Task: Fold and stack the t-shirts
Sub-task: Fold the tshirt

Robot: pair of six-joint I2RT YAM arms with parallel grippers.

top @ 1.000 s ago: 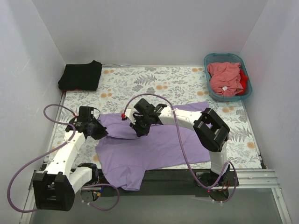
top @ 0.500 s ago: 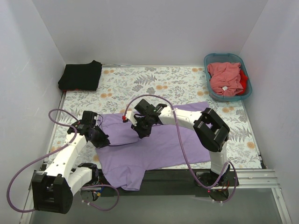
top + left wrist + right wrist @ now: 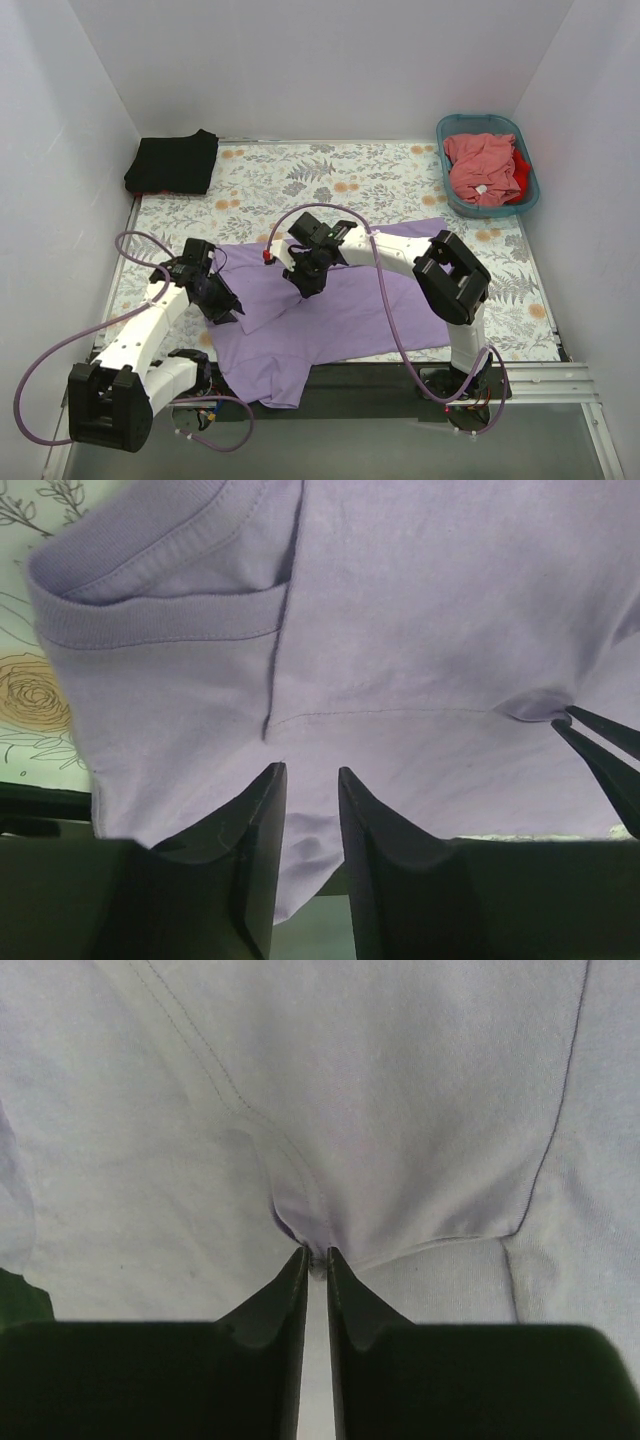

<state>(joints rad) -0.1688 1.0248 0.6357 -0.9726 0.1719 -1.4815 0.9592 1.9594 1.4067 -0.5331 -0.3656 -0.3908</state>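
Observation:
The lavender t-shirt (image 3: 360, 310) lies spread on the floral table, a sleeve hanging over the near edge. My left gripper (image 3: 228, 312) is opening and has let go of the shirt's left edge, with that flap folded over the body. In the left wrist view the fabric (image 3: 400, 630) lies below the narrowly parted fingers (image 3: 310, 770). My right gripper (image 3: 305, 283) is opening on a pinch of the same shirt near the collar, seen in the right wrist view (image 3: 316, 1253). A folded black t-shirt (image 3: 172, 162) lies at the back left. Salmon-pink (image 3: 482, 168) and red (image 3: 521, 165) shirts lie in the basket.
The teal basket (image 3: 530, 200) stands at the back right by the wall. White walls close in the table on the left, back and right. The right gripper's fingertips (image 3: 600, 740) show at the right edge of the left wrist view.
My left gripper has moved toward the near right, carrying the shirt's left flap over the body. The right gripper has stayed nearly in place, now opening on the shirt.

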